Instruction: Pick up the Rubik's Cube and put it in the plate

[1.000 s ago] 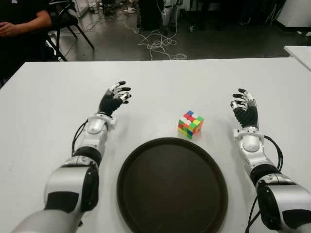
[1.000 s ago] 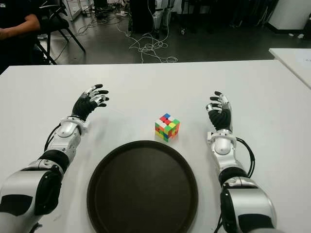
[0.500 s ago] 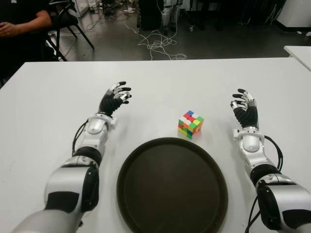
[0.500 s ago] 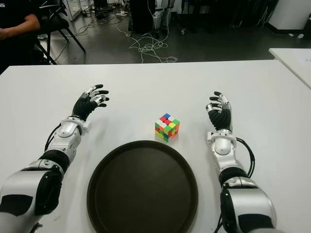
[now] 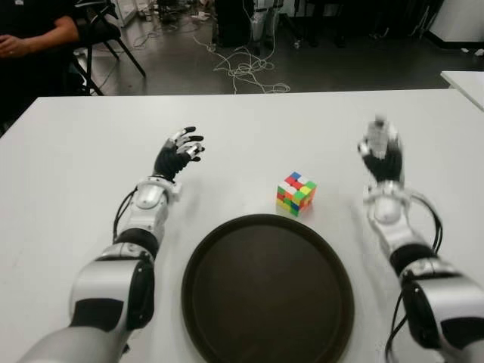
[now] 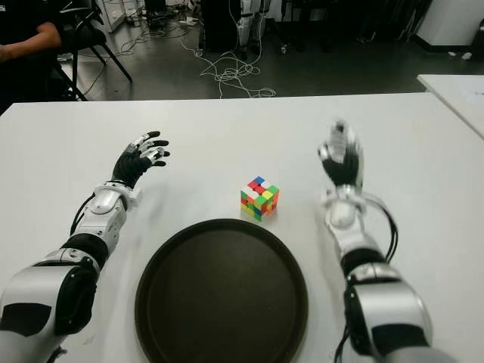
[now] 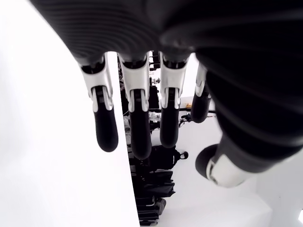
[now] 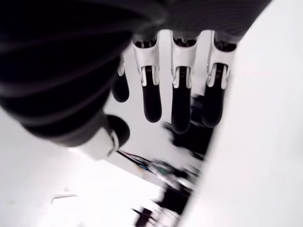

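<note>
On the white desk [image 5: 249, 121], the Rubik's Cube [image 5: 296, 193] sits inward of your empty, spread right hand [image 5: 380, 151], just beyond the plate [image 5: 268, 289]. Hand already moving: swing inward, close around it.

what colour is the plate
Dark brown, nearly black plate; clearest in the left eye view.

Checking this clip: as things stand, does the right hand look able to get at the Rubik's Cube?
Probably yes. The right hand is raised with fingers spread and empty, to the right of the Rubik's Cube. Only bare table shows between them. The plate lies nearer the robot, out of that path.
</note>
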Controlling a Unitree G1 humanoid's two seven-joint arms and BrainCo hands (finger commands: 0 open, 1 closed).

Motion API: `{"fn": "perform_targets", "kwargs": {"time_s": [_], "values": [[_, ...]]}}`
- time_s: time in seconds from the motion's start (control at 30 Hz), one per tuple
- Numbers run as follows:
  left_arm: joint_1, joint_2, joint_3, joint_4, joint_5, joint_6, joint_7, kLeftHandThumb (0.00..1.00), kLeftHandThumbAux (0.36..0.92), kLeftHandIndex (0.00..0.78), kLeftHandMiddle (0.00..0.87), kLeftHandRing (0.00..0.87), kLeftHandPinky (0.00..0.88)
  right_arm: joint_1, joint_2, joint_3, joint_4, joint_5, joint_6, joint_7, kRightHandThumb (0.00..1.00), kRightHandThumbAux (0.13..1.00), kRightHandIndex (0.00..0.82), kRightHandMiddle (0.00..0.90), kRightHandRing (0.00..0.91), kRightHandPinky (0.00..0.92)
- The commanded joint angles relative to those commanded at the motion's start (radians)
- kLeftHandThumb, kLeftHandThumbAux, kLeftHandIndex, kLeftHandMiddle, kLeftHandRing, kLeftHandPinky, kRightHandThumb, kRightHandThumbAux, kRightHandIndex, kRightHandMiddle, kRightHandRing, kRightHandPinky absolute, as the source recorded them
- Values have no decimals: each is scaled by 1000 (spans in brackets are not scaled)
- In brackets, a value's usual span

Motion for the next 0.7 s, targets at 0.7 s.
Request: {"fn": "perform_targets", "kwargs": {"time_s": [0.7], "values": [[3, -1, -4, 0, 3, 1, 16, 317, 699, 171, 272, 303, 343, 146, -134, 263, -488, -288, 124, 252, 0, 709, 161, 202, 222, 223]]}}
